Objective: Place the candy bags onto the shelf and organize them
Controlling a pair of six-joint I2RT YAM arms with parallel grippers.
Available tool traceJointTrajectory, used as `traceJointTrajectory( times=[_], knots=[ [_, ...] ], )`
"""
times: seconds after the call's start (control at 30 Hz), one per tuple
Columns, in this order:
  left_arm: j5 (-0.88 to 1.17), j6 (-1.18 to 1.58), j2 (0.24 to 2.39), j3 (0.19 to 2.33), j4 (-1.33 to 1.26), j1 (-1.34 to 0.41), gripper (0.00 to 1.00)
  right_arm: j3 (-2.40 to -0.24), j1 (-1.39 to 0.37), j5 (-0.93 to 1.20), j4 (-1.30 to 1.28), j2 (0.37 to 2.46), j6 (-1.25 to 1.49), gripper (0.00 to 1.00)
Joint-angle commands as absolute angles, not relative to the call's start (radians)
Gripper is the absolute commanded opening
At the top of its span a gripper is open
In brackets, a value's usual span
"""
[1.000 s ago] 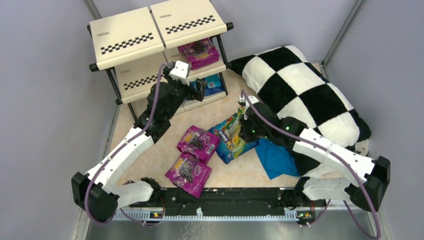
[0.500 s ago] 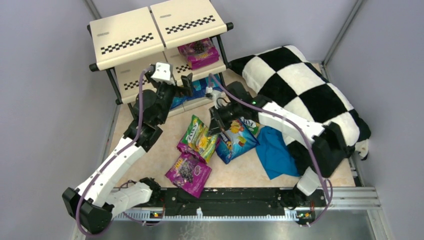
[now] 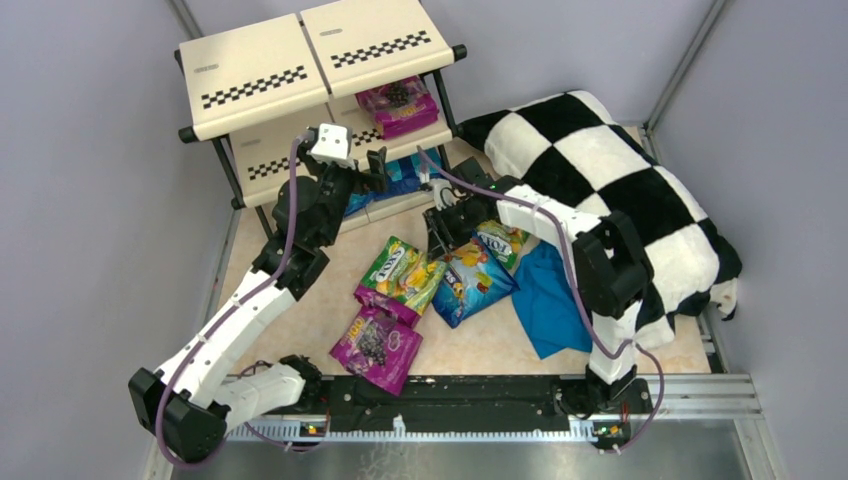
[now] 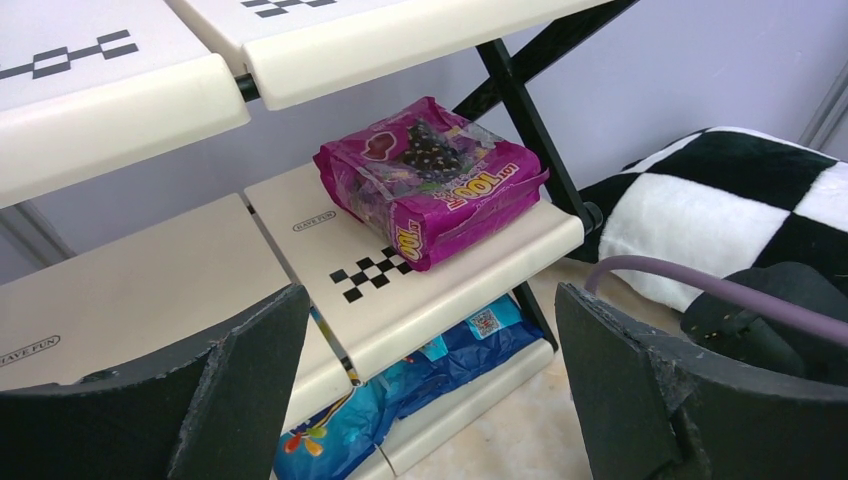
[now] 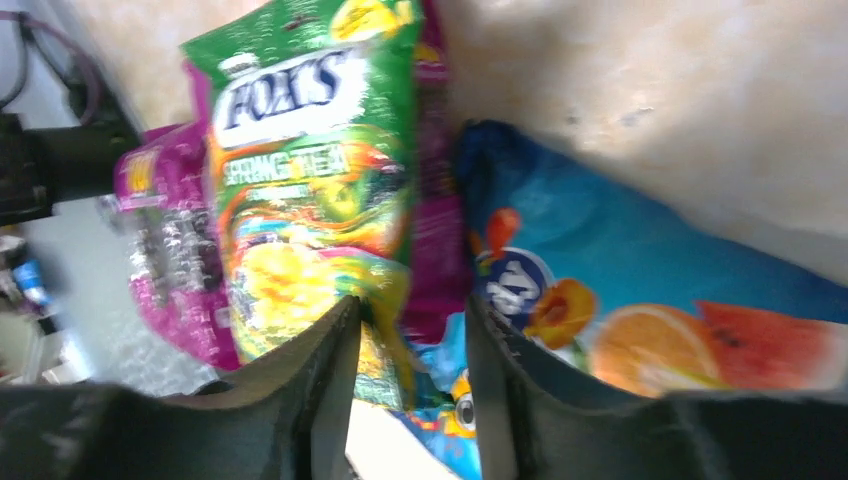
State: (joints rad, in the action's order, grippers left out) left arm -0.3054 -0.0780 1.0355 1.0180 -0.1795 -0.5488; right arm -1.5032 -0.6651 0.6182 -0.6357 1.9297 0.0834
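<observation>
The shelf (image 3: 260,75) stands at the back left. A purple candy bag (image 3: 398,105) lies on its middle tier, also in the left wrist view (image 4: 430,185). Blue bags (image 4: 400,410) fill the bottom tier. My left gripper (image 3: 378,162) is open and empty in front of the shelf (image 4: 150,270). On the floor lie a green bag (image 3: 402,270) over a purple one, a blue bag (image 3: 472,285), another green bag (image 3: 500,240) and a purple bag (image 3: 375,345). My right gripper (image 3: 438,238) hovers low, jaws slightly apart around the green bag's edge (image 5: 300,190), beside the blue bag (image 5: 640,290).
A black-and-white checkered pillow (image 3: 610,170) fills the right side. A plain blue cloth (image 3: 550,305) lies beside the blue bag. Grey walls close in on both sides. The right arm stretches across the pillow's front edge.
The green bag has gone from standing upright in my right gripper to lying flat over the purple bag. The right arm reached further out and down. The left gripper has barely moved.
</observation>
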Motion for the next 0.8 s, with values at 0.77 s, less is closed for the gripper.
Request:
traceJointTrajectory(
  times=[0.77],
  knots=[
    [-0.302,-0.071,1.047,1.028,-0.210,-0.551,0.99,-0.716,-0.735,0.192,0.322,1.440,1.071,0.76]
  ],
)
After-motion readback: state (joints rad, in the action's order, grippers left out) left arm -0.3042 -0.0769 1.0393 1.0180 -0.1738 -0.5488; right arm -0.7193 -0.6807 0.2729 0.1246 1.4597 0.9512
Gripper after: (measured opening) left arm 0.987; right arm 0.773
